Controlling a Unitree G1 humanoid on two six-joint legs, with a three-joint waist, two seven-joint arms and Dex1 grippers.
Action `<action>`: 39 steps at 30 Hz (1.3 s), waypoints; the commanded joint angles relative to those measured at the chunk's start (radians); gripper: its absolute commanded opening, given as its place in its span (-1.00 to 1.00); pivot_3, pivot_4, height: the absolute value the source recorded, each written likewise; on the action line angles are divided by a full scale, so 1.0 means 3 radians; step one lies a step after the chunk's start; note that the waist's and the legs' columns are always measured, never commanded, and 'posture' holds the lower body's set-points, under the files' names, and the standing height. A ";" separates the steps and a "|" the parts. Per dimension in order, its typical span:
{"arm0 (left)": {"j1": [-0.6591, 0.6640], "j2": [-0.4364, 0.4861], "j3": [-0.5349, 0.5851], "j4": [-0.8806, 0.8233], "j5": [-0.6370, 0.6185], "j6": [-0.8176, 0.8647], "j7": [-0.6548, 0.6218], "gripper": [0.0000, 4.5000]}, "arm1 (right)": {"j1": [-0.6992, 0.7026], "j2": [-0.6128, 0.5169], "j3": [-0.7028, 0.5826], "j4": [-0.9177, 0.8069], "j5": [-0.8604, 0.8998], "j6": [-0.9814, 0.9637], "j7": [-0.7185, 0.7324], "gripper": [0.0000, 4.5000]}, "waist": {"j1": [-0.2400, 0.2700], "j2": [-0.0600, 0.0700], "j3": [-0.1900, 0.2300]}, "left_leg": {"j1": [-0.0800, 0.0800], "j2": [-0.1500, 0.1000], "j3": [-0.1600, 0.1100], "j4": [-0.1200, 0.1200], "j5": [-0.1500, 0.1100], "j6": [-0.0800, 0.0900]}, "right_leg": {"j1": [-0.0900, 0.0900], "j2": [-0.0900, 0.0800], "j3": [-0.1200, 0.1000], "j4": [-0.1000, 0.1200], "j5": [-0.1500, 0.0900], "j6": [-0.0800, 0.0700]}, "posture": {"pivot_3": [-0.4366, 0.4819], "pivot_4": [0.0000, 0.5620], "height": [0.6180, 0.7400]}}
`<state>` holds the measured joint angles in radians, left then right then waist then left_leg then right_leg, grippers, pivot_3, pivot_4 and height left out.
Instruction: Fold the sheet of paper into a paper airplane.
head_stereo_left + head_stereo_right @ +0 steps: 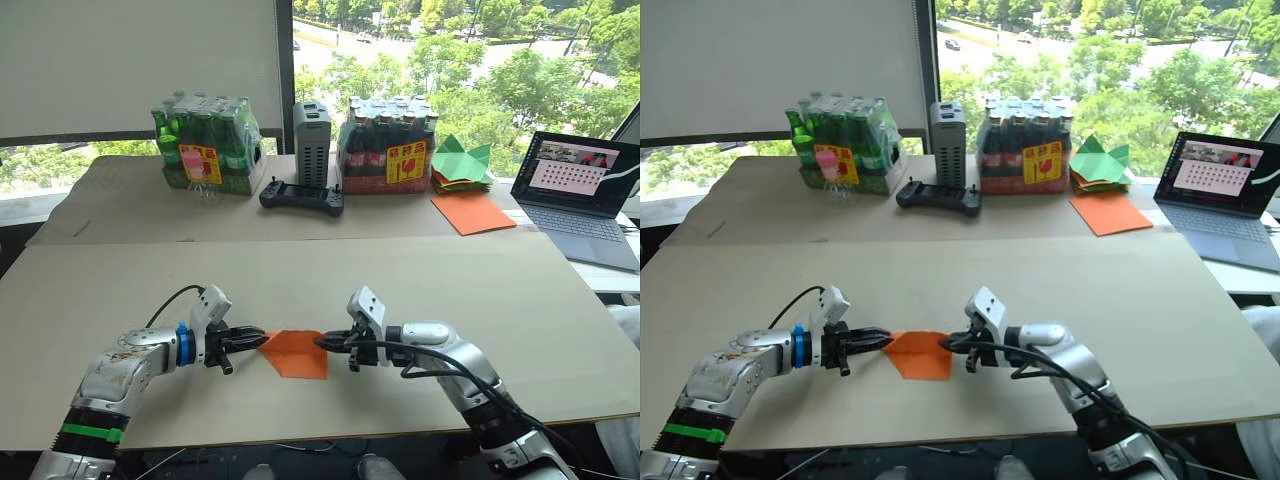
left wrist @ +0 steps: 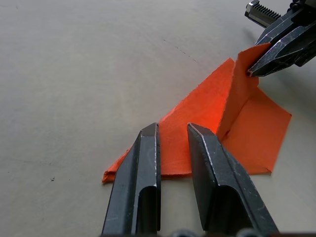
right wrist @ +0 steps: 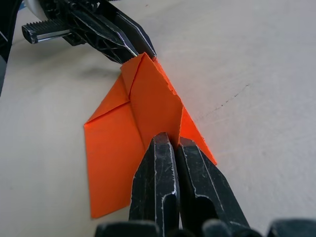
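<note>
Both tools meet over the sheet of paper (image 1: 296,352) on the counter (image 1: 420,280): my right tool (image 3: 168,143) pinches a raised flap, my left tool (image 2: 173,136) stands slightly parted. Mid-fold, I judge; next that flap needs pressing flat.

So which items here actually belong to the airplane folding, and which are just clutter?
In use:
sheet of paper
left gripper, resting on it
right gripper, pinching a raised flap

Lying about:
bottle packs
controller
green paper shapes
bigger orange sheet
laptop
</note>
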<state>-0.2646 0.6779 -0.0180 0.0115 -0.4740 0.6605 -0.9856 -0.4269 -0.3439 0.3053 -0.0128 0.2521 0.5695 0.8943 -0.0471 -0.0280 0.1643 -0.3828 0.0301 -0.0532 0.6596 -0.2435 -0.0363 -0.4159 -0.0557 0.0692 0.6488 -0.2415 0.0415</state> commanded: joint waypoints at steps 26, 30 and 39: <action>-0.0247 -0.0096 0.0382 -0.0934 -0.0661 0.0811 0.0425 -0.58 | -0.0055 -0.0002 0.0289 0.0172 -0.0380 -0.0258 -0.0075 -0.90 | -0.0043 0.0000 0.0000 | -0.0004 0.0005 -0.0001 0.0000 0.0000 0.0000 | -0.0005 0.0004 0.0000 0.0001 0.0002 -0.0002 | -0.05 -0.47 1.00; -0.0068 -0.0012 0.0189 -0.1031 -0.0543 0.0666 0.0331 -0.58 | -0.0072 0.0008 0.0281 0.0176 -0.0377 -0.0259 -0.0097 -0.90 | -0.0054 0.0000 0.0000 | -0.0004 0.0006 -0.0001 -0.0001 0.0000 0.0000 | -0.0006 0.0005 0.0001 0.0001 0.0001 -0.0003 | -0.05 -0.47 1.00; 0.0004 0.0047 -0.0004 -0.0792 -0.0248 0.0258 0.0189 -0.97 | -0.0034 0.0001 0.0261 0.0143 -0.0378 -0.0251 -0.0132 -0.92 | -0.0052 0.0000 0.0000 | -0.0005 0.0006 0.0000 -0.0001 0.0000 0.0000 | -0.0007 0.0005 0.0001 0.0000 0.0001 -0.0003 | -0.05 -0.47 1.00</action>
<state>-0.2534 0.6885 -0.0206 -0.2195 -0.5520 0.7642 -0.9172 -0.4570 -0.3356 0.3690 0.0243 0.1615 0.4799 0.8626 -0.0626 -0.0280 0.1642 -0.3842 0.0318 -0.0532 0.6593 -0.2436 -0.0363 -0.4179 -0.0541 0.0694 0.6487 -0.2411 0.0406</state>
